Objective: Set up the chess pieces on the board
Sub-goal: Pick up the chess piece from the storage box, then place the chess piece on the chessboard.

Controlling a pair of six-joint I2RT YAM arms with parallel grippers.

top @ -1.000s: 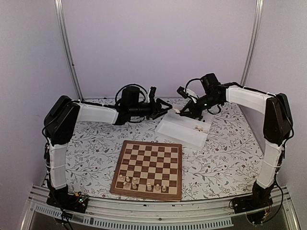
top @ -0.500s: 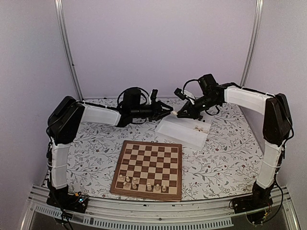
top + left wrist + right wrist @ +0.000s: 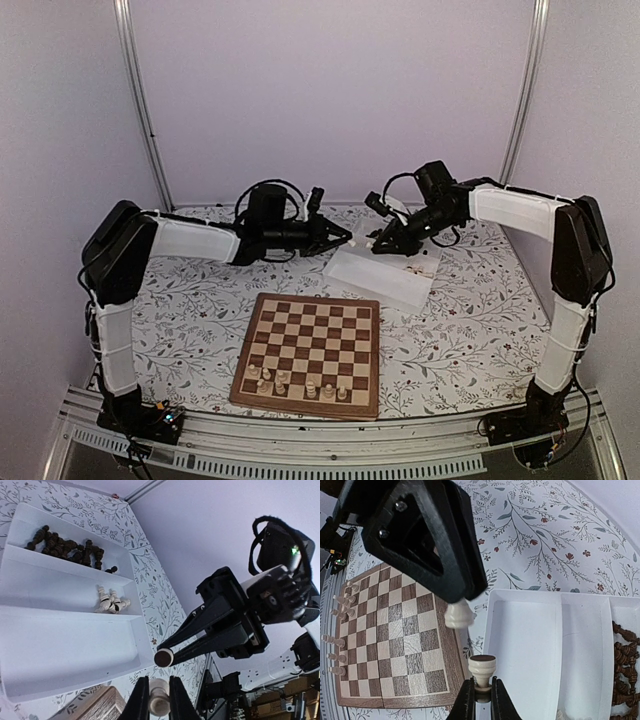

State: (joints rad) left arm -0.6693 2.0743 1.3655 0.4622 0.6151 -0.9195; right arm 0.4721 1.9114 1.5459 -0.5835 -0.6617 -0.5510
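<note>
1. Nearest the arm bases lies the board [image 3: 315,335], flat on the flowered tablecloth [image 3: 190,310]. A few pale chess pieces [image 3: 281,380] stand on its two closest rows, and the other squares are bare.
2. Beyond the board's far edge, both arms hang in the air with their tips facing each other. The left gripper [image 3: 159,690] is clamped on a small cream piece, the left's cream piece [image 3: 159,704], which sits sideways between its fingers [image 3: 142,700].
3. The right gripper [image 3: 482,685] is pinched on the right's cream piece [image 3: 482,669]. The piece's round, dark-felted base points away from the fingers.
4. From overhead the two tips look almost joined and the held pieces show only as small pale specks. The right wrist view shows the two cream pieces close together but apart.
5. Farthest back is the white tray [image 3: 385,275]. Only the left wrist view shows its contents clearly: dark pieces [image 3: 65,547] heaped in the far compartment, and a few pale ones [image 3: 112,602] lying in the middle one.
</note>
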